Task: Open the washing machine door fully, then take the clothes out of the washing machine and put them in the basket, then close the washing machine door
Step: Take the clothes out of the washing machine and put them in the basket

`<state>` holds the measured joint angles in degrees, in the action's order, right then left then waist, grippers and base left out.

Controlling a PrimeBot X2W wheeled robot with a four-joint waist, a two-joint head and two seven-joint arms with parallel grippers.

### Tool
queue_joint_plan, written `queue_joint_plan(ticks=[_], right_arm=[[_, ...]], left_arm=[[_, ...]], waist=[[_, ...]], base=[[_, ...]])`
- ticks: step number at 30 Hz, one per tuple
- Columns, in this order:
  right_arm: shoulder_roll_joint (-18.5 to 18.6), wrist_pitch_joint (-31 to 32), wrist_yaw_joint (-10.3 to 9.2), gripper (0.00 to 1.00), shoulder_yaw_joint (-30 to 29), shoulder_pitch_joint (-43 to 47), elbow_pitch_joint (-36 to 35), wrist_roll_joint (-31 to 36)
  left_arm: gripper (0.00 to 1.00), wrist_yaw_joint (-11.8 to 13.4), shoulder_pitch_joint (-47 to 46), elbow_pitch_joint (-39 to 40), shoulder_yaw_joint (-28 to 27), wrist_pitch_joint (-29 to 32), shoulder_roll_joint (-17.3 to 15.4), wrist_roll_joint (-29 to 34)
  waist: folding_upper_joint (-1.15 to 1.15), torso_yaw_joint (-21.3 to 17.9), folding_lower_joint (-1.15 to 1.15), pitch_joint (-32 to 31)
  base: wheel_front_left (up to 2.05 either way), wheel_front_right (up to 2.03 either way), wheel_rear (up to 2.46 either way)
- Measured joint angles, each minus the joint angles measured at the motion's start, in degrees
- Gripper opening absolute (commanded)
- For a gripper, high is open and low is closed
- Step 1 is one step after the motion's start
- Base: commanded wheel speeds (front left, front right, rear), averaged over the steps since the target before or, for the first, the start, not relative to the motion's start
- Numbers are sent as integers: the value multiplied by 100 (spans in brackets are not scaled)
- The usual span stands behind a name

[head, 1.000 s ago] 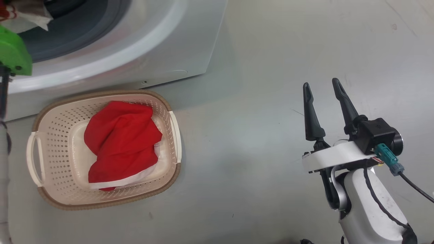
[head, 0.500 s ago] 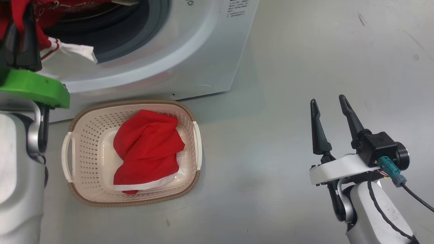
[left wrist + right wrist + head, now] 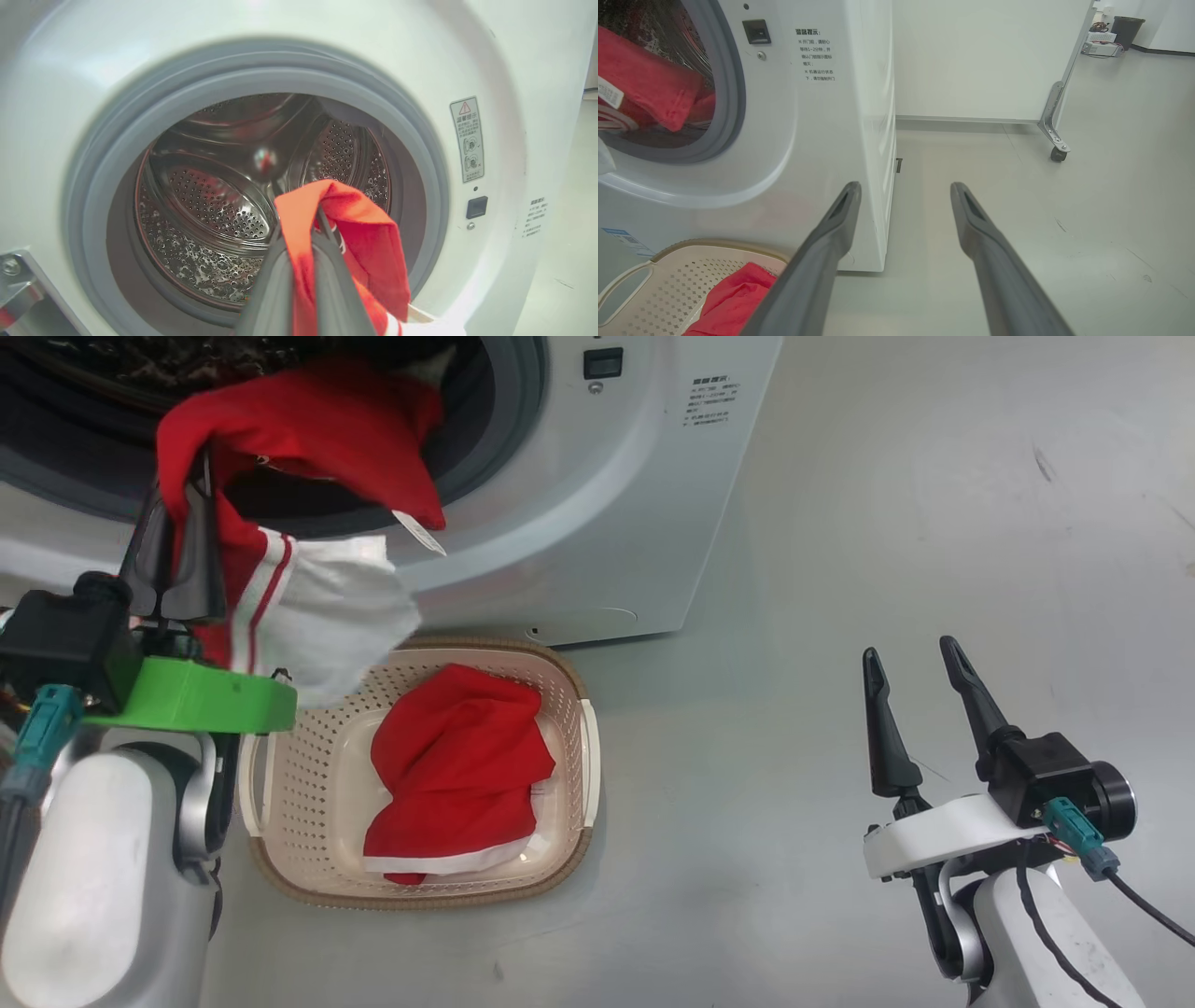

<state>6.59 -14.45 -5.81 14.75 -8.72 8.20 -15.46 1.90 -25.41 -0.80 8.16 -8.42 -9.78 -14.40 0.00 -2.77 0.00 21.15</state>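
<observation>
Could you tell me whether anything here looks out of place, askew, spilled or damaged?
Nothing stands out. One red garment hangs from the shut jaws of the left gripper in front of the washing machine, a second garment lies in the basket, and the right gripper is open, holding nothing.

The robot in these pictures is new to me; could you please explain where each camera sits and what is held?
It is a robot with two arms, each ending in a two-fingered gripper. One picture looks down from its head; the other two look along each wrist's fingers. The left gripper is shut on a red garment with a white panel, at the mouth of the washing machine. The right gripper is open and empty above the floor. A cream basket stands on the floor before the machine, with a second red garment in it.
</observation>
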Motion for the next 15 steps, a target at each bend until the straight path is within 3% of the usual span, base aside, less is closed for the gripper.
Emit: queue_joint_plan(ticks=[9, 15], right_arm=[[16, 1, 0, 100, 44, 7, -60, 25], [14, 2, -26, 100, 43, 31, -136, 43]], left_arm=[[0, 34, 474, 700, 47, 1, -111, 131], [0, 36, 1031, 703, 224, 274, 60, -81]], waist=[[0, 137, 0, -123], [0, 125, 0, -107]], base=[[0, 0, 0], [0, 0, 0]])
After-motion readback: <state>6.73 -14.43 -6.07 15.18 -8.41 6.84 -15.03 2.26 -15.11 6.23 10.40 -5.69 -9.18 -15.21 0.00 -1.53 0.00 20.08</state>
